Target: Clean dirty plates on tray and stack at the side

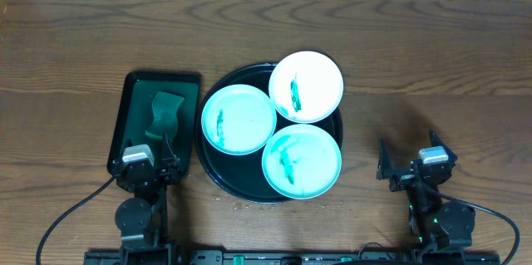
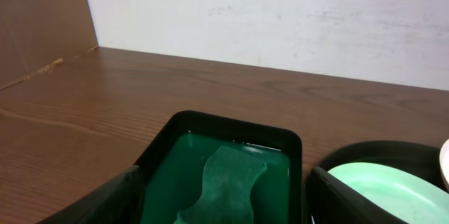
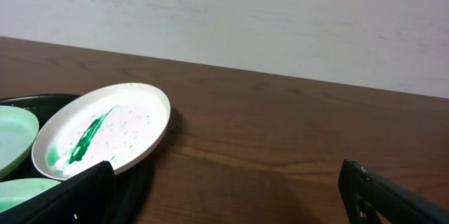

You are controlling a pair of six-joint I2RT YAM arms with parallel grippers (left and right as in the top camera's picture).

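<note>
Three dirty plates lie on the round black tray (image 1: pixel 218 169). The white plate (image 1: pixel 306 86) sits at the back right, overhanging the rim. One mint-green plate (image 1: pixel 238 119) is at the left, the other mint-green plate (image 1: pixel 302 161) at the front. Each carries a teal-green smear. My left gripper (image 1: pixel 148 150) is open and empty at the near end of the green tray. My right gripper (image 1: pixel 409 164) is open and empty over bare table right of the black tray. The white plate also shows in the right wrist view (image 3: pixel 105 136).
A rectangular dark green tray (image 1: pixel 125 107) left of the black tray holds a green sponge (image 1: pixel 165 114), also seen in the left wrist view (image 2: pixel 228 182). Bare wooden table lies to the right of and behind the black tray.
</note>
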